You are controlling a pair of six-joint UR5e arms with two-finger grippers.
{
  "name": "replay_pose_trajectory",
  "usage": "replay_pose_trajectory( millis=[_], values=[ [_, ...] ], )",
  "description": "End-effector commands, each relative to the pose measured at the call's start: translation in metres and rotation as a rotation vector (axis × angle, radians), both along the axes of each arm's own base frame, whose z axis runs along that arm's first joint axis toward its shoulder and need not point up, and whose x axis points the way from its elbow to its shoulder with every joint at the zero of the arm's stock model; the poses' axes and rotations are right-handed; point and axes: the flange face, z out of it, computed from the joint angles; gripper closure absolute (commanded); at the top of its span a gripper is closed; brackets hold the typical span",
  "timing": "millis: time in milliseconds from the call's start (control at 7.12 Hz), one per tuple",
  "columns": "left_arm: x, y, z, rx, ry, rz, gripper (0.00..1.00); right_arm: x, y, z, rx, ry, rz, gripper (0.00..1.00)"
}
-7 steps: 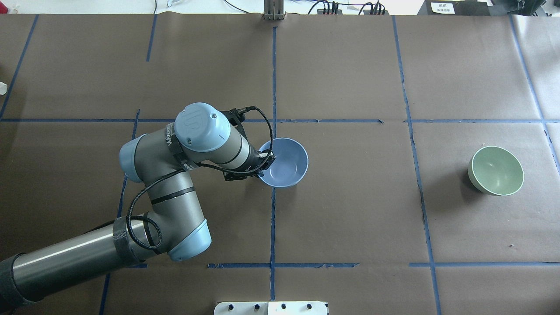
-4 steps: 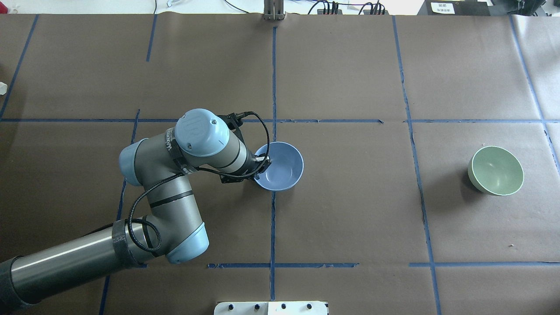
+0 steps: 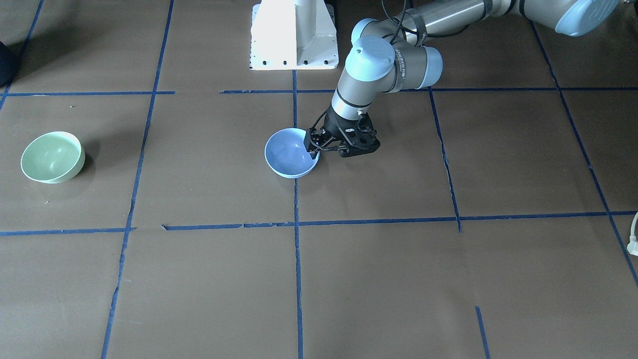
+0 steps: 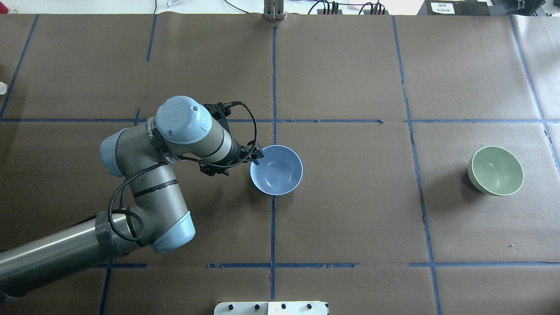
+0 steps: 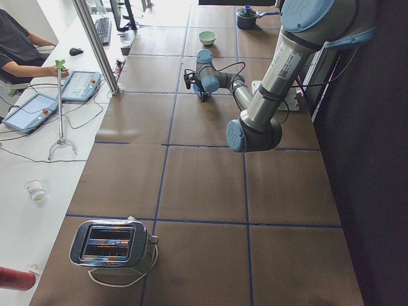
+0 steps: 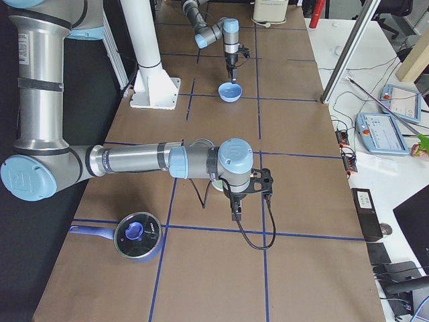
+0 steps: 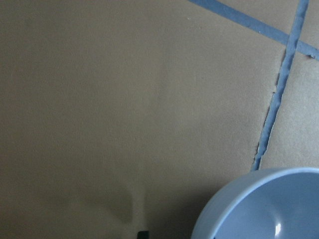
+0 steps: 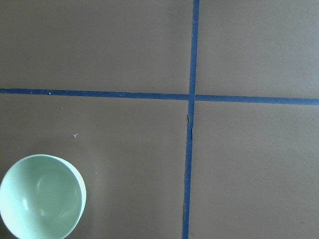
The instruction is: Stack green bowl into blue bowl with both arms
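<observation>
The left wrist view cuts the blue bowl [image 7: 259,209] off at its bottom and right edges, so only part of the rim and inside shows. The right wrist view slightly clips the green bowl [image 8: 42,196] at the lower left corner. The right tool [image 6: 234,213] shows only in the exterior right view, not clearly enough to judge its jaws.
</observation>
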Motion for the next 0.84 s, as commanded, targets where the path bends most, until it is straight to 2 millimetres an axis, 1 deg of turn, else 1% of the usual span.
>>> replay_pose_trajectory(
  millis=[0,140,281,421,562,702],
  values=[
    [-0.096,-0.032,-0.004,-0.064,0.016,0.054,0.0,-0.001,-0.001,0.0,0.0,-0.001,-0.002,0.0],
    [-0.129,-0.023,0.009,0.02,-0.006,0.096,0.0,-0.001,-0.001,-0.001,-0.001,-0.002,0.0,0.0],
    [-0.161,-0.017,0.014,0.101,-0.03,0.127,0.0,-0.003,-0.004,-0.007,-0.029,-0.02,0.035,0.0],
    [-0.192,-0.007,0.036,0.126,-0.056,0.13,0.0,-0.02,-0.007,-0.014,-0.025,-0.028,0.059,0.0],
    [-0.2,-0.001,0.049,0.111,-0.065,0.121,0.0,-0.049,-0.006,-0.02,-0.042,-0.056,0.117,0.0],
    [-0.201,-0.002,0.049,0.125,-0.074,0.11,0.0,-0.09,0.008,-0.016,-0.02,-0.082,0.134,0.0]
  ],
)
